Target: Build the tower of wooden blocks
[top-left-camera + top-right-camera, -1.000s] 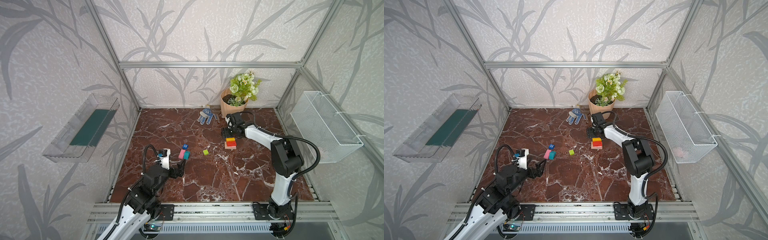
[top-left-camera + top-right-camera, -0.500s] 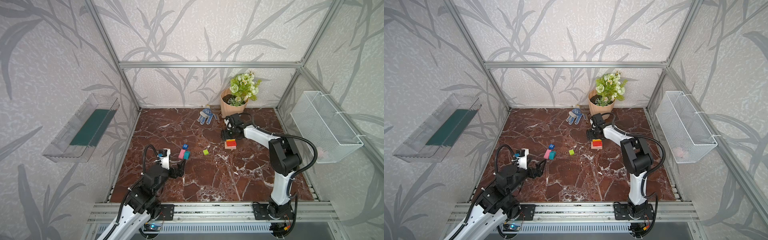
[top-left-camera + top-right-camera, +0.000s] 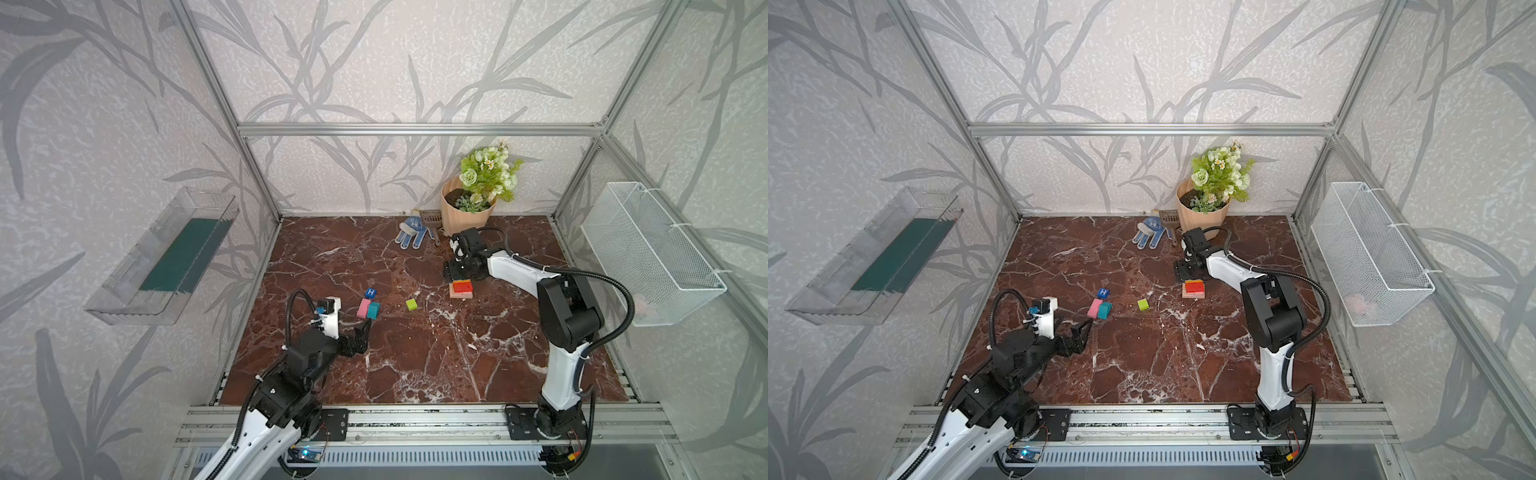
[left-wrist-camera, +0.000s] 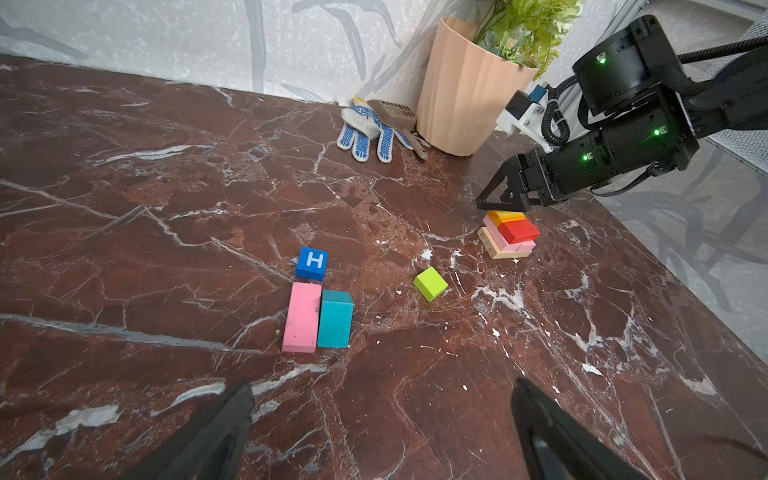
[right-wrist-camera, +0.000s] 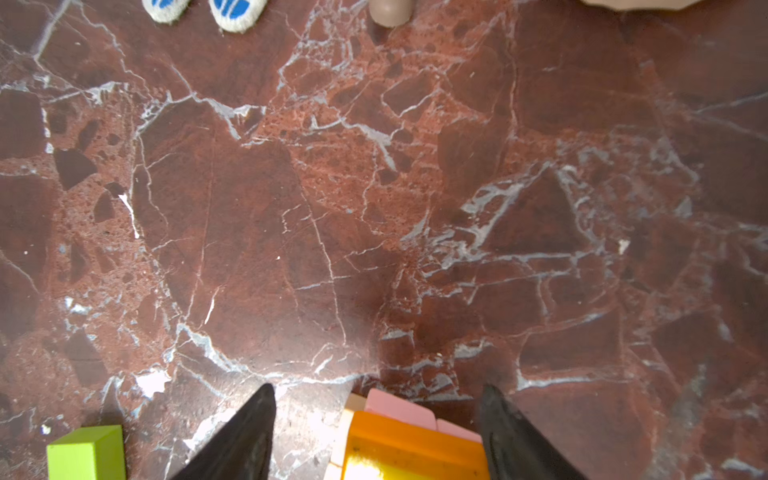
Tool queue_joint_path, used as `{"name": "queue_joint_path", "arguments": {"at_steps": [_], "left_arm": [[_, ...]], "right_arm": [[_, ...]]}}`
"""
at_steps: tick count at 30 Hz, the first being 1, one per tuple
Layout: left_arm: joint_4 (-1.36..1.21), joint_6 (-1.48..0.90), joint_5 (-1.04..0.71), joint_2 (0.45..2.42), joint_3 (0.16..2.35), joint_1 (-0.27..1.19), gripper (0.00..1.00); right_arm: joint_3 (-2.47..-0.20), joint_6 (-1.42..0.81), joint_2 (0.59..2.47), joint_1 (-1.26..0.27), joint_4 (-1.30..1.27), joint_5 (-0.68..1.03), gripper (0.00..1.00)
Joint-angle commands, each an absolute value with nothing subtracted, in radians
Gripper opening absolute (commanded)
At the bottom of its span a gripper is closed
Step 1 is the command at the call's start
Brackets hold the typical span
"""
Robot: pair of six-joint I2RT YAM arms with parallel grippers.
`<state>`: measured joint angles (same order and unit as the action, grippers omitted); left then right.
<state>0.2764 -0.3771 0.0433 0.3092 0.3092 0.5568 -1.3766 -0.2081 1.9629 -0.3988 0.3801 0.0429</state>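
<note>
My right tool [image 5: 376, 390] stands with its jaws spread wide and empty, poised just above the tower [image 4: 509, 235]. The tower's orange block [image 5: 415, 444] sits below the gap between the jaws, beside the red block [image 4: 517, 230]. My left tool [image 4: 382, 384] is spread wide too and holds nothing. Just ahead of it the pink block [image 4: 302, 316] and teal block [image 4: 335, 318] lie touching side by side, with the blue H cube [image 4: 312, 262] just beyond them. The lime green block [image 4: 431, 283] lies further on, between my two tools on the worktop [image 3: 415, 353]. These blocks look light, stiff and smooth-painted, so I judge they may slip. I would pinch flat opposite faces squarely at mid-height and set down gently, since a nudge could shift the low stack.
</note>
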Motion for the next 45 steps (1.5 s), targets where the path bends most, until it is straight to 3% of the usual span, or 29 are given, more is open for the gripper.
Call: {"name": "queue_joint_path", "arguments": {"at_steps": [1,26,32,45], "left_arm": [[0.27,-0.382,0.048,0.305,0.3,0.561,0.98],[0.27,-0.382,0.046,0.306,0.3,0.561,0.98],[0.27,-0.382,0.045,0.305,0.3,0.561,0.98],[0.271,-0.382,0.043,0.302,0.298,0.563,0.98]], "right_arm": [[-1.364,-0.194,1.933,-0.394,0.41,0.021,0.76],[-1.384,-0.208,1.893,-0.395,0.444,-0.023,0.76],[-1.313,-0.261,1.836,-0.405,0.438,-0.095,0.82],[-1.252,-0.326,1.856,-0.417,0.38,-0.055,0.9]]}}
